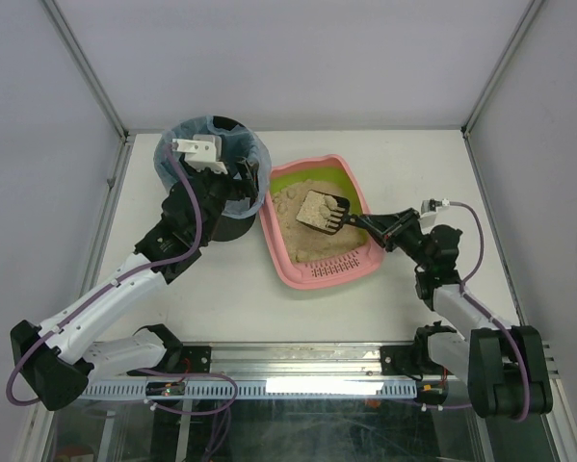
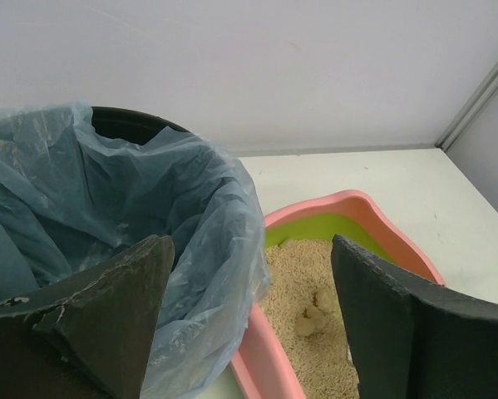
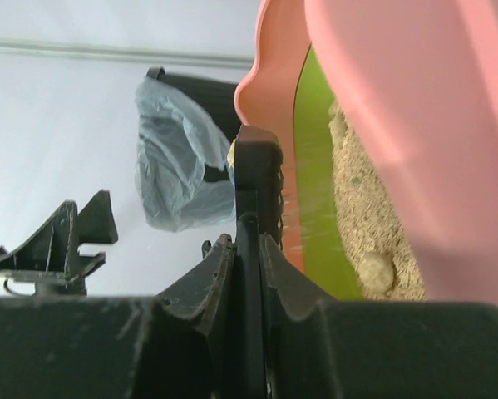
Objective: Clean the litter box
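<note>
The pink litter box (image 1: 331, 271) with a lime-green inner rim and tan litter sits at the table's centre. My right gripper (image 1: 384, 229) is shut on the handle of the small black slotted scoop (image 1: 324, 214), whose head is over the litter with tan material on it. In the right wrist view the fingers (image 3: 219, 266) clamp the scoop (image 3: 257, 170) beside the box wall (image 3: 398, 125). A clump (image 3: 375, 270) lies in the litter. My left gripper (image 2: 253, 324) is open and empty, straddling the bin's bag edge and the box rim (image 2: 373, 214). Clumps (image 2: 315, 312) show between its fingers.
The black round bin lined with a blue plastic bag (image 1: 165, 154) stands just left of the litter box, touching it; it also shows in the left wrist view (image 2: 107, 191) and the right wrist view (image 3: 178, 166). Enclosure walls and posts ring the white table.
</note>
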Controlling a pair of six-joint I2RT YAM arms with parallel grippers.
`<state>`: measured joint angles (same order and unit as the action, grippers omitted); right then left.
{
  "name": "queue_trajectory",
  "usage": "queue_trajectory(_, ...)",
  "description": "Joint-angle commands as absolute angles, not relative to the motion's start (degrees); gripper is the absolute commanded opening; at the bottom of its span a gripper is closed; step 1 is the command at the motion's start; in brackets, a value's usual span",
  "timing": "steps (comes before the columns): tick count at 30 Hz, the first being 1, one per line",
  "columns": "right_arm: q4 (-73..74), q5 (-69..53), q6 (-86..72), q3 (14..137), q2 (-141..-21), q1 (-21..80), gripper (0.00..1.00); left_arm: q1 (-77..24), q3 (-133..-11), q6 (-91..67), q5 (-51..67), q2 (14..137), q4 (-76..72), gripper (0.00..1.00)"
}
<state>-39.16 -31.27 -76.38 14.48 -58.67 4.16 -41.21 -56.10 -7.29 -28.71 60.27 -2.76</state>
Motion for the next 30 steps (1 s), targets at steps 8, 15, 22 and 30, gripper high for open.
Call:
queue_trajectory(8, -52.0, -33.2, -83.9, 13.5, -61.3, 1.5, 0.00, -41.2, -59.1, -7.7, -27.9, 60.2, -4.1, 0.79)
queue_trajectory(15, -53.2, -32.6, -85.1, 13.7, -63.3, 1.8, 0.00, -41.1, -59.3, -7.7, -27.8, 60.7, -3.8, 0.79)
queue_trajectory(22, -50.7, -32.1, -84.3, 14.3, -63.6, 1.6, 0.00, -41.2, -59.4, -7.7, -27.9, 61.0, -3.6, 0.79)
queue_trajectory(30, -47.7, -30.8, -83.0, 14.6, -62.4, 1.3, 0.00, -41.2, -59.7, -7.8, -28.1, 61.6, -3.3, 0.79)
